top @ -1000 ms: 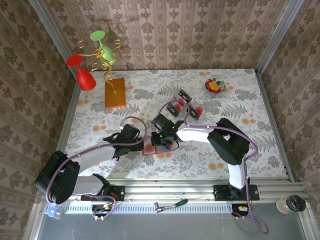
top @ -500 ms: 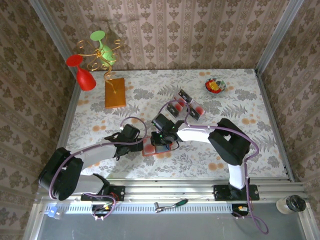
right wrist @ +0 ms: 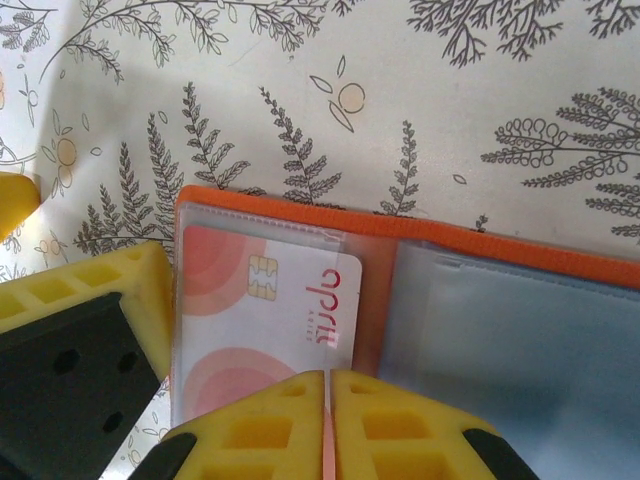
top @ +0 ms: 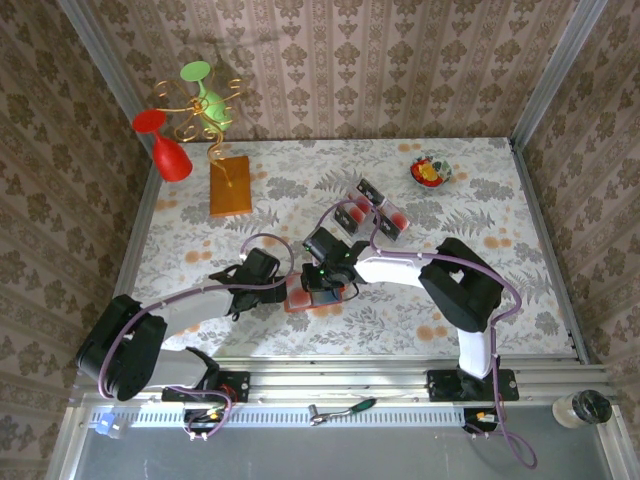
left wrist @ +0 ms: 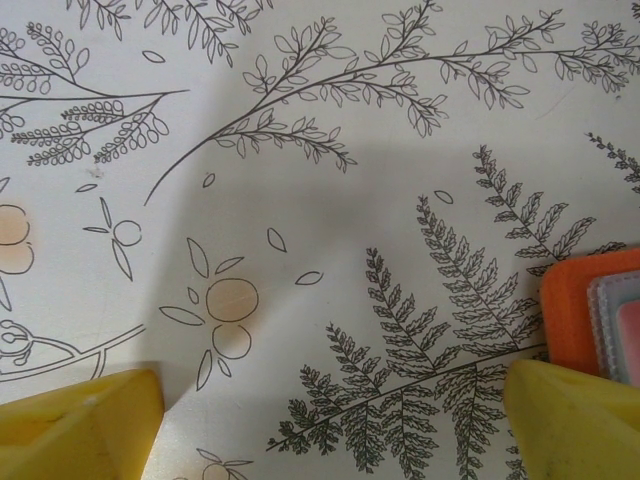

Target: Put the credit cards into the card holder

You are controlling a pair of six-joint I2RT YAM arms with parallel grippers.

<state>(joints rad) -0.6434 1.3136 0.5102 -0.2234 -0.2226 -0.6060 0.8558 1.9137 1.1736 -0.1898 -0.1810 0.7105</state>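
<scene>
**Right gripper (right wrist: 328, 420) pinched on a credit card (right wrist: 270, 300) at the holder's pocket**

Clamped nearly shut at 6 o'clock of the right wrist view, fingertips pressed together with only a thin pink sliver between them, most likely the near edge of the credit card. Shows that card face up, white with pink circles and a chip, on the 9 o'clock half of the open card holder (right wrist: 520, 340). Appears to sit partly under the clear pocket film; cannot tell how deep. Leaves the grey-blue pocket on the 3 o'clock half bare.

Note the left gripper (left wrist: 328, 420): spread wide, gripping nothing, low over the patterned table (top: 480, 300). Has the holder's orange corner just beside its fingertip at 4 o'clock of the left wrist view.

From above, find the card holder near the table's middle, toward 6 o'clock, with both grippers meeting over it. Find the spare credit cards (top: 352, 212) lying loose at 12 o'clock of it, close together.

Judged as the seating stage of one card. To do it well:

- Keep the card flat and square to the pocket mouth, so that no corner snags the film.
- Push gently along the pocket's own line rather than down into the leather.
- Steady the holder's 9 o'clock edge with the left gripper, since a light wallet probably skates on a smooth cloth.
- Let go only once the card looks fully seated.
- Lift straight away afterwards, to avoid dragging the card back out.
</scene>
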